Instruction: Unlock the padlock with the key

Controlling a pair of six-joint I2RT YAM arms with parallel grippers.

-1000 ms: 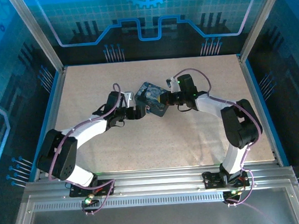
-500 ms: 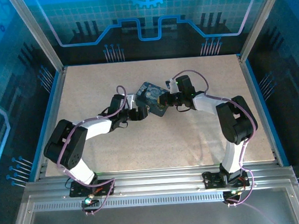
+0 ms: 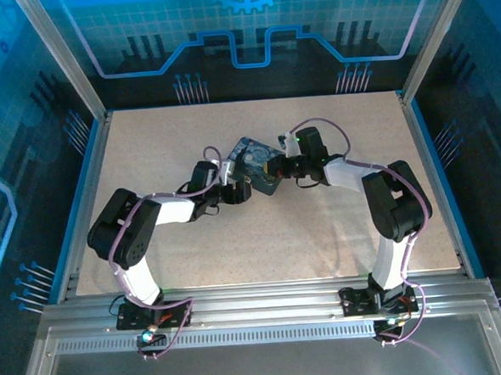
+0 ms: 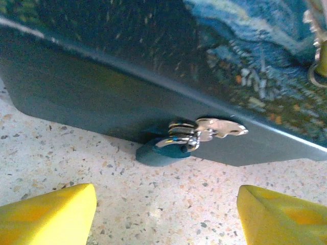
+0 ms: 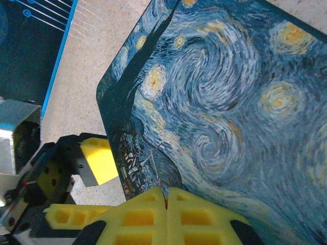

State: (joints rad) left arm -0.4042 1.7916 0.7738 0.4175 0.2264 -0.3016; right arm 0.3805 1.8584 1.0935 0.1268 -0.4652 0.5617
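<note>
Two risks stand out. Left tool (image 4: pixel 166 212) is spread wide, with the padlock (image 4: pixel 162 151) at frame centre between its tips, against the lower edge of the tin (image 4: pixel 127 76) on the counter (image 4: pixel 153 204). The key (image 4: pixel 220 127) sits farther off to the upper right, at the right tool's tips. Closing askew could shove the lock or flick the key loose. Right tool (image 5: pixel 166 201) is pressed together at the tin's edge, and a slip there shifts everything.

You find the tin (image 3: pixel 253 163) at mid-frame on the table (image 3: pixel 321 226), with the left gripper (image 3: pixel 240 191) just lower left and the right gripper (image 3: pixel 276 171) just right of it. In the left wrist view the padlock (image 4: pixel 162 151) sits against the tin's lower edge, with the key (image 4: pixel 218 127) farther off to the upper right.
</note>
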